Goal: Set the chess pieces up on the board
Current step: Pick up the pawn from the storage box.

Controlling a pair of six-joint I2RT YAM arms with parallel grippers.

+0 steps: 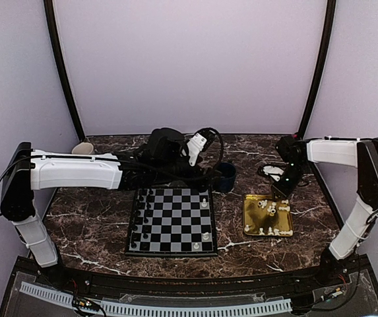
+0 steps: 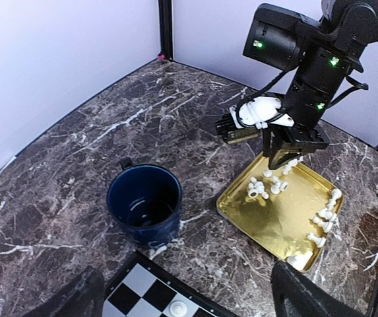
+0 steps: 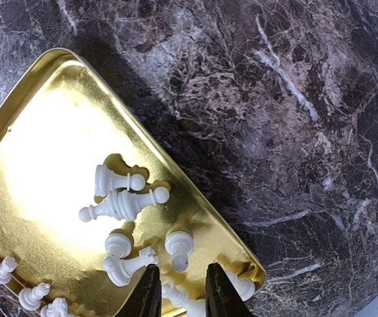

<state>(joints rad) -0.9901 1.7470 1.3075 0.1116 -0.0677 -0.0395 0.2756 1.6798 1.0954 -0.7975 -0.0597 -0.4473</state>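
Watching this from above. The square black-and-grey checkered chessboard (image 1: pixel 172 221) sits mid-counter on the dark marble-look counter (image 1: pixel 96 218). The shiny gold rectangular metal tray (image 1: pixel 251 214) is at its 3 o'clock, a bit apart. Most of the tiny cream-white plastic chess pieces (image 3: pixel 123 203) are lying tipped over in that tray. Three of them stand along the board's 3 o'clock edge, and small black plastic pieces (image 1: pixel 138 218) line the 9 o'clock edge.

The right hand (image 3: pixel 183 271) is down over the tray's far corner. Its fingers (image 3: pixel 148 294) are drawn close together on either side of one white piece, but I honestly can't tell if they're actually pinching it or just bracketing it.

The left hand (image 2: pixel 185 284) hovers over the board's far edge with its fingers spread wide and nothing between them. A navy blue ceramic mug (image 2: pixel 144 205) stands on the counter at roughly 1 o'clock off the board, just beyond it.
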